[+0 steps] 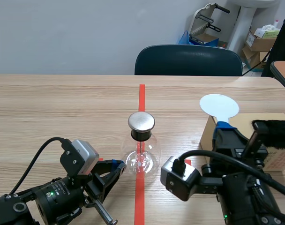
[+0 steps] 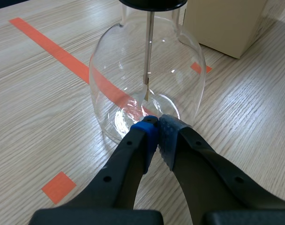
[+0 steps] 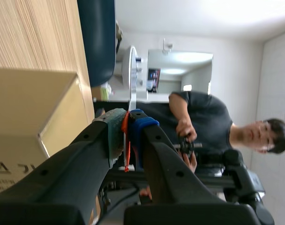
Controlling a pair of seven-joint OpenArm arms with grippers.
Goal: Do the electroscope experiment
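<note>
The electroscope, a clear glass flask with a black neck and a round metal cap, stands on the red tape line mid-table. Inside the flask a thin rod with leaves hangs down. My left gripper is shut on nothing, its tips right at the flask's base; in the scene view the left gripper sits just left of the flask. My right gripper is shut on the stem of a flat white round paddle, held level to the right of the flask. The right wrist view shows the paddle edge-on between the fingers.
A cardboard box stands on the table behind the right arm, and also shows beyond the flask as the box. A dark chair is at the far edge. A person shows in the right wrist view.
</note>
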